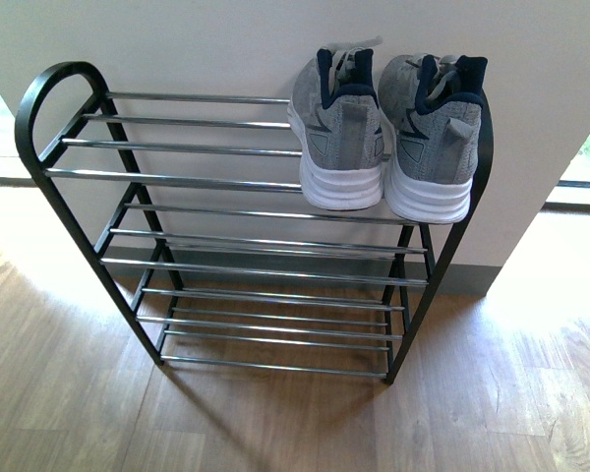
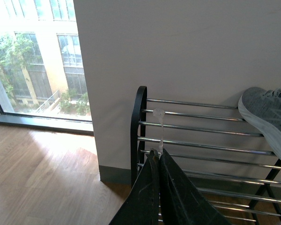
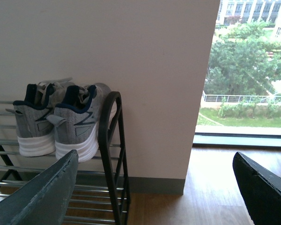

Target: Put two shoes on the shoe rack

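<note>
noting both task items on the rack: the two grey knit lace-up sneakers with thick white soles are sitting side by side on the top tier, in the upper right of the front frame. the inner sneaker [image 1: 339,133] and the outer sneaker [image 1: 435,138] are lying close together, heels and white soles facing the camera, toes pointing at the pale wall [image 1: 197,39].

the black metal-framed shoe rack with thin chrome bars [image 1: 177,175] is standing on the wooden plank floor [image 1: 275,423] against that wall. each sole is spanning several bars, which is probably why neither shoe is tipping. the heels are overhanging the front bar slightly. the outer sneaker is sitting just beside the rounded black end loop, which is likely serving as a side stop.

the left gripper [image 2: 158,152] is showing its dark fingers pressed together with nothing between them, pointing toward the bare end of the top tier. the right gripper [image 3: 154,157] is showing its fingers spread wide, gripping nothing, with the sneakers well apart from it beyond the end loop.

judgement: the task is looking complete. neither arm is appearing in the front frame, probably to avoid snagging the pair.
</note>
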`<state>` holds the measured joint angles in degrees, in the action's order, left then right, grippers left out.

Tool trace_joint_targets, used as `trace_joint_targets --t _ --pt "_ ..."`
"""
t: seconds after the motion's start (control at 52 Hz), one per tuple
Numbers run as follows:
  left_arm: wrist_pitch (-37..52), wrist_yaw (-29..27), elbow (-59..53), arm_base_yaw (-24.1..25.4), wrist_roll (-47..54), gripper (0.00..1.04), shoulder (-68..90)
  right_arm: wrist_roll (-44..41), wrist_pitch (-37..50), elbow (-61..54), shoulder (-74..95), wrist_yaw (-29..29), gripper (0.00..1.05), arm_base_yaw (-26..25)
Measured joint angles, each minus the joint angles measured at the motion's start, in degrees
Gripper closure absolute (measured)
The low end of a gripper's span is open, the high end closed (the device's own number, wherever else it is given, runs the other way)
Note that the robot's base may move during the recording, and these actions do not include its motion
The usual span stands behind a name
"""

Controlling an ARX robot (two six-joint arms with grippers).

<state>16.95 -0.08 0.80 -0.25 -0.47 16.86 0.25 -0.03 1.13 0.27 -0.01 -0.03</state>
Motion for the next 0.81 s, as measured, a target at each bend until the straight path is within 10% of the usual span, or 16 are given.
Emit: trace_joint_targets --t 0.712,0.808 --pt "-17.0 0.1 0.0 0.1 0.0 1.03 -15.9 0.0 0.0 0.0 0.0 0.0 0.09 0.0" --pt "-17.0 0.0 0.0 0.1 0.0 0.90 -15.9 0.0 0.0 0.0 0.0 0.0 0.09 0.0"
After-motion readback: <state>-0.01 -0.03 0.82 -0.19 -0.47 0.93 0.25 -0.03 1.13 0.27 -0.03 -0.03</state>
